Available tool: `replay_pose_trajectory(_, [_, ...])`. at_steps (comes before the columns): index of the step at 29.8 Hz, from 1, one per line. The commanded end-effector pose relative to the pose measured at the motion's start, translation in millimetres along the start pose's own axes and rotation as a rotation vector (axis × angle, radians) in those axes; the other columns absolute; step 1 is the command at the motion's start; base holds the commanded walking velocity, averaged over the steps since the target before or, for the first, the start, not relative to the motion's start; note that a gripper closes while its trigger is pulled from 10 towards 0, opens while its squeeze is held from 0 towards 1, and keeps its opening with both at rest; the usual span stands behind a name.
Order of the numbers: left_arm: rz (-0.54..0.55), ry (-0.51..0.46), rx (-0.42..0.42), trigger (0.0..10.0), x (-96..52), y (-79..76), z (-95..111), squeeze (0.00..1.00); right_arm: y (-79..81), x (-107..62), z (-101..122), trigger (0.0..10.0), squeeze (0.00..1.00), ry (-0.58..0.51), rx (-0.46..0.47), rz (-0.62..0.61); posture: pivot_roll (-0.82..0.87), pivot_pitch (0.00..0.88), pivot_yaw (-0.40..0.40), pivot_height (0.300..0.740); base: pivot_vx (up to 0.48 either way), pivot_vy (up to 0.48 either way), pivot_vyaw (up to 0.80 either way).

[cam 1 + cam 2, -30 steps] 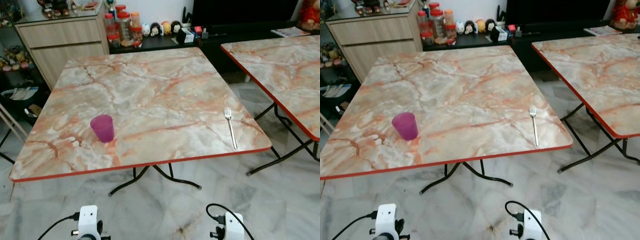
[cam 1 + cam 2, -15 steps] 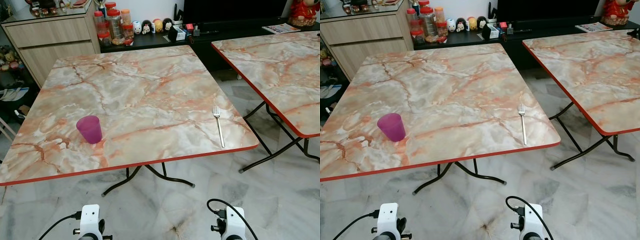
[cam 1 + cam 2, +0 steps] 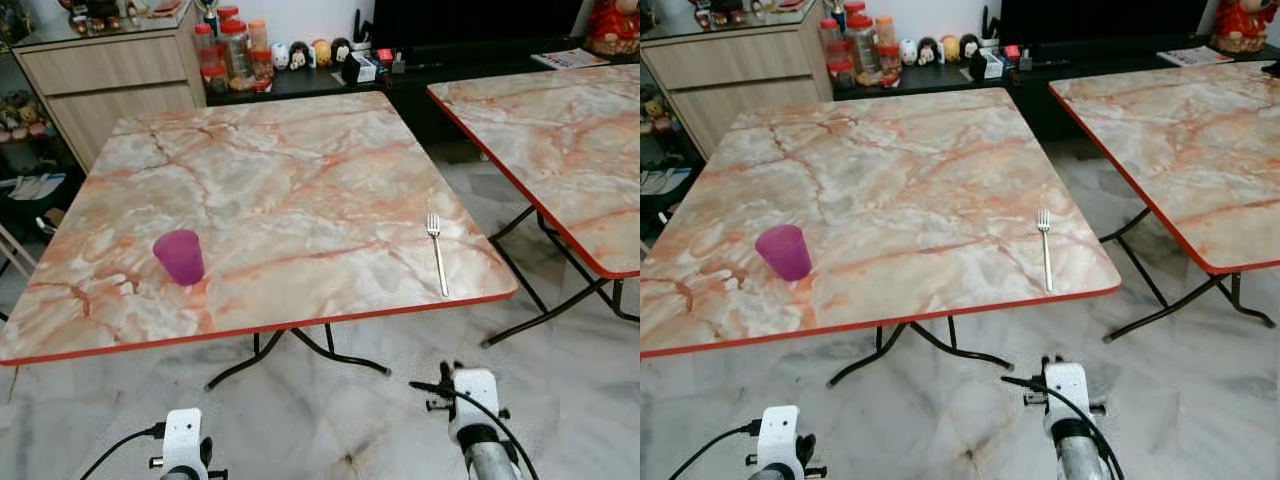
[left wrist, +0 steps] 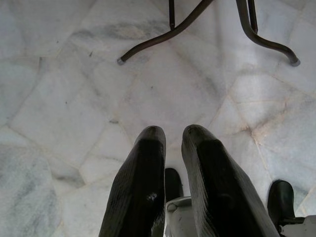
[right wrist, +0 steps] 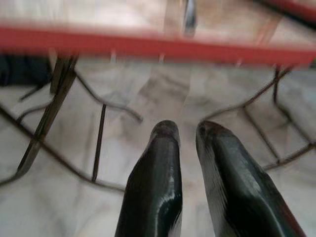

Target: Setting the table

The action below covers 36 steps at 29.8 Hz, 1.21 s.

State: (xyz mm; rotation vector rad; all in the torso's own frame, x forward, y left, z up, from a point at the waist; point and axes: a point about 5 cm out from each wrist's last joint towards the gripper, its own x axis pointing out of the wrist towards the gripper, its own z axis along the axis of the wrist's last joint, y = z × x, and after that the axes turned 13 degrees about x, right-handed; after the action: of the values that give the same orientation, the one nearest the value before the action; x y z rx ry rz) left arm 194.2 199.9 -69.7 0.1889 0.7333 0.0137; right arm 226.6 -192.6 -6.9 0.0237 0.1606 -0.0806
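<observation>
A: What is cut off or unclear?

B: The second marble-patterned table (image 3: pixel 560 130) at 2 o'clock runs out of frame; the right wrist view is blurred.

A: The count?

B: One purple plastic cup (image 3: pixel 179 257) at 10 o'clock, one silver fork (image 3: pixel 437 254) at 1 o'clock on the red-edged marble-patterned folding table (image 3: pixel 280 160). Left gripper (image 4: pixel 170 136) and right gripper (image 5: pixel 186 129) nearly closed, empty, above the pale floor (image 4: pixel 64 89).
</observation>
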Motion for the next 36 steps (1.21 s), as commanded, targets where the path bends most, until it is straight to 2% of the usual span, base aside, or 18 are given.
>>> replay_pose_trajectory(1, [0.007,0.005,0.002,10.0,-0.1,2.0,-1,0.00,3.0,0.6,8,10.0,0.00,-0.050,-0.012,0.014,-0.06,0.000,0.026,0.740,0.000,0.000,0.00])
replay_pose_trajectory(6, [0.013,0.006,-0.002,10.0,-0.4,2.4,-1,0.00,7.5,-0.4,28,10.0,0.00,-0.151,-0.005,0.001,-0.06,0.000,0.024,0.740,0.000,0.000,0.00])
replay_pose_trajectory(11, [0.009,0.011,0.000,10.0,-0.7,1.5,-2,0.00,9.8,15.7,62,10.0,0.00,-0.249,0.026,-0.049,-0.07,0.000,0.030,0.740,0.000,0.000,0.00])
replay_pose_trajectory(12, [0.009,0.011,0.000,10.0,-0.7,1.5,-2,0.00,9.8,15.7,62,10.0,0.00,-0.249,0.026,-0.049,-0.07,0.000,0.030,0.740,0.000,0.000,0.00])
replay_pose_trajectory(14, [0.006,0.010,0.001,10.0,0.0,0.7,-1,0.00,7.3,26.6,70,10.0,0.00,-0.242,0.069,-0.093,-0.07,0.000,0.031,0.740,0.000,0.000,0.00])
replay_pose_trajectory(16, [0.004,0.010,0.003,10.0,0.5,-0.1,0,0.00,6.9,32.8,71,10.0,0.00,-0.227,0.061,-0.106,-0.07,0.000,0.033,0.740,0.000,0.000,0.00])
replay_pose_trajectory(22, [0.007,0.007,0.006,10.0,1.8,-0.1,3,0.00,15.9,51.5,79,10.0,0.00,-0.182,0.113,-0.130,-0.06,0.000,0.029,0.740,0.000,0.000,0.00])
replay_pose_trajectory(23, [0.014,0.007,0.002,10.0,1.9,0.7,3,0.00,21.8,55.7,84,10.0,0.00,-0.189,0.110,-0.120,-0.06,0.000,0.026,0.740,0.244,0.000,0.00])
replay_pose_trajectory(29, [0.018,0.008,-0.002,10.0,1.6,1.0,3,0.00,34.5,61.4,89,10.0,0.00,-0.193,0.124,-0.092,-0.05,0.000,0.022,0.740,0.255,0.000,0.00])
replay_pose_trajectory(36, [0.014,0.023,-0.002,10.0,0.6,0.7,-1,0.00,37.8,62.1,91,10.0,0.00,-0.200,0.137,-0.098,-0.04,0.000,0.024,0.740,0.261,0.000,0.00])
